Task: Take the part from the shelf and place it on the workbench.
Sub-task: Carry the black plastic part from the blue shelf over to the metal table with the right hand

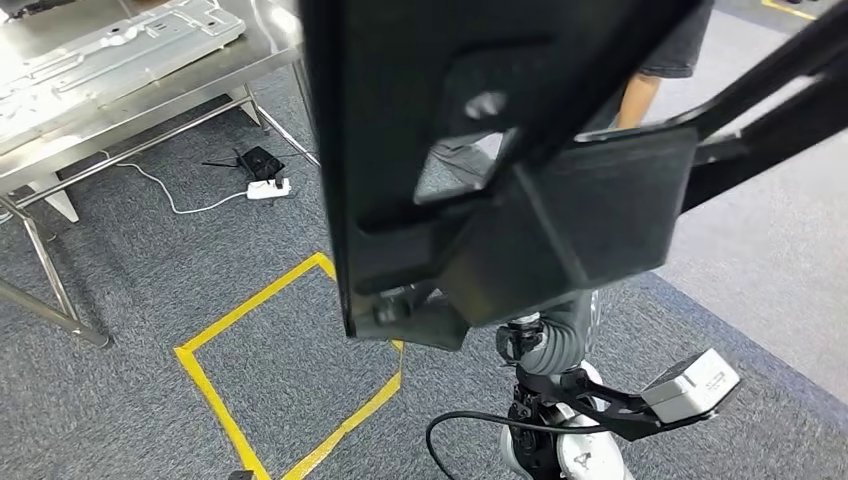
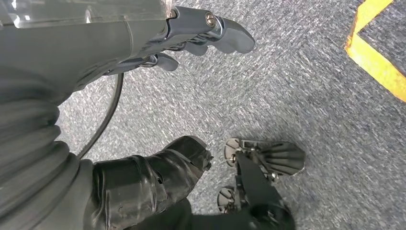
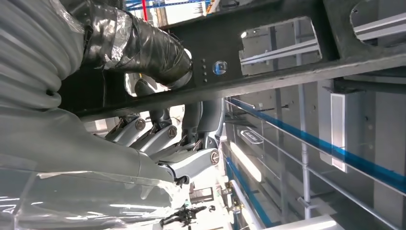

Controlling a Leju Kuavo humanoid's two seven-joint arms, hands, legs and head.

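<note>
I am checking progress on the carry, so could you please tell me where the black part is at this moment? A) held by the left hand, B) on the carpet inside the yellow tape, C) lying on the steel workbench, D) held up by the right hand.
D: the right hand has its fingers wrapped around the black part, raised above the carpet.
</note>
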